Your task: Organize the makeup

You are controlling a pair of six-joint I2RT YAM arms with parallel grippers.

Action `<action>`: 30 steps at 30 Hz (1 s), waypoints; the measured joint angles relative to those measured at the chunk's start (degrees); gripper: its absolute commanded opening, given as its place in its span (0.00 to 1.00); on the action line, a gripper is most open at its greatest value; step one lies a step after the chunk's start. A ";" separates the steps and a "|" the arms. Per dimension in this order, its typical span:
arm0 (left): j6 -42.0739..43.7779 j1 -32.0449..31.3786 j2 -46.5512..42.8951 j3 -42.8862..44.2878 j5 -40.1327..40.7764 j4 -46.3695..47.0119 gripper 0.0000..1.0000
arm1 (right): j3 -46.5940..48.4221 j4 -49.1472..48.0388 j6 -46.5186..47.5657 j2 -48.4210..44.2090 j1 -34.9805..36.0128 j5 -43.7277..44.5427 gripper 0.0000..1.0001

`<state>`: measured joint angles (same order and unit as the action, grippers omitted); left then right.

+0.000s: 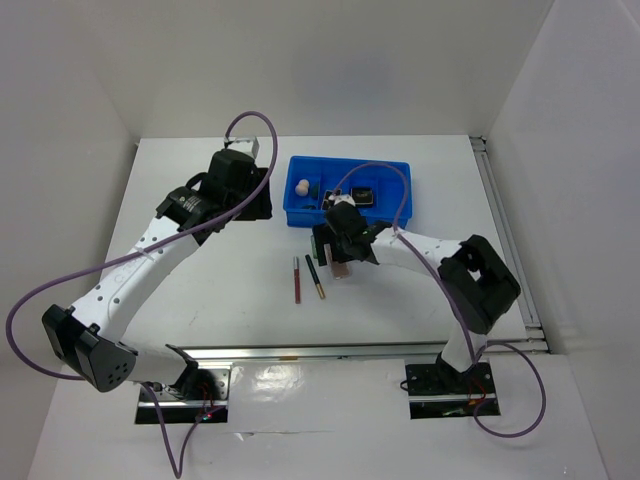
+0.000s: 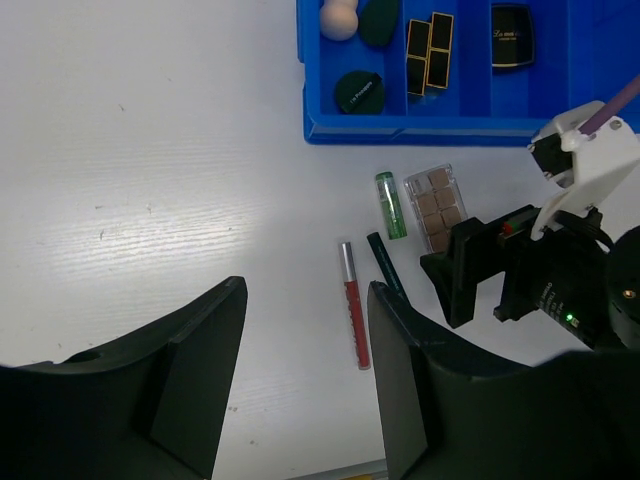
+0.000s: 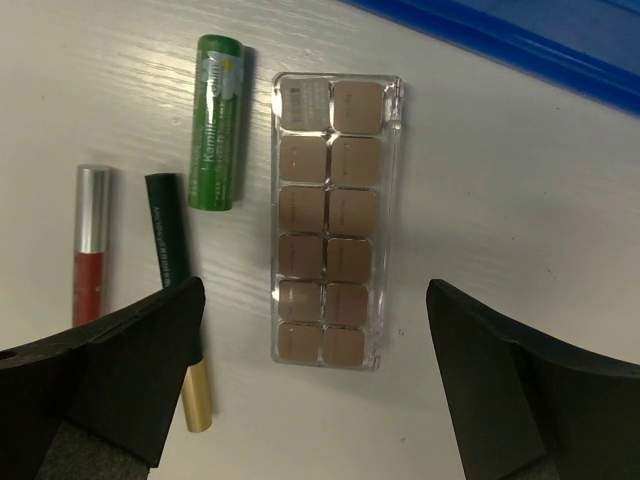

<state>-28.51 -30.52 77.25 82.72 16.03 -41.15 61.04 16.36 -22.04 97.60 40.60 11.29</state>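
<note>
Item 1: left gripper (image 2: pixel 305 292); jaws apart, nothing between them; it hangs over bare table well left of the loose pieces, which I judge keeps it out of the other arm's way.

Item 2: red gloss tube (image 3: pixel 90 245); flat on the table, leftmost of 4 loose pieces.

Item 3: dark green pencil (image 3: pixel 175 270); just beside the gloss, gold end nearest me.

Item 4: green tube (image 3: pixel 217 122); lying just beside the pinkish palette (image 3: pixel 330 220), a narrow gap between them.

Item 5: right gripper (image 3: pixel 312 292); spread wide, 1 finger on each side of the palette, touching nothing; lined up across its short width, I judge, for a pick.

Item 6: blue bin (image 2: pixel 450 130); its near wall is close behind the palette; inside sit the peach egg sponge (image 2: pixel 339 17), dark green sponge (image 2: pixel 380 20), 2 black-gold palettes (image 2: pixel 430 50) and black compact (image 2: pixel 512 35).

Room: the left finger comes down near the pencil, so that side is tight; right of the palette the table is bare.
</note>
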 measured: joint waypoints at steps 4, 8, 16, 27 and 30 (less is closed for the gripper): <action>-0.04 0.00 0.00 0.00 0.00 0.02 0.65 | 0.00 -0.09 0.33 2.16 0.00 0.59 1.00; -0.15 0.00 0.00 0.00 0.00 0.00 0.65 | -0.28 -0.70 0.48 4.46 0.00 0.76 1.00; -0.15 0.02 0.00 0.00 -0.07 0.02 0.65 | -1.55 -3.89 0.85 5.77 0.00 3.85 0.76; 0.04 0.00 0.00 0.00 -0.26 0.04 0.65 | -4.02 -2.34 -1.03 2.67 1.95 5.99 0.45; 0.07 0.02 0.26 0.00 -0.28 0.07 0.65 | -4.50 1.66 -1.60 -2.01 3.32 6.56 0.45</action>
<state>-28.45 -30.50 77.52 82.72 15.75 -41.08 56.53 18.02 -23.64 95.59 43.92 17.85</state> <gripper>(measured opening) 0.647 0.615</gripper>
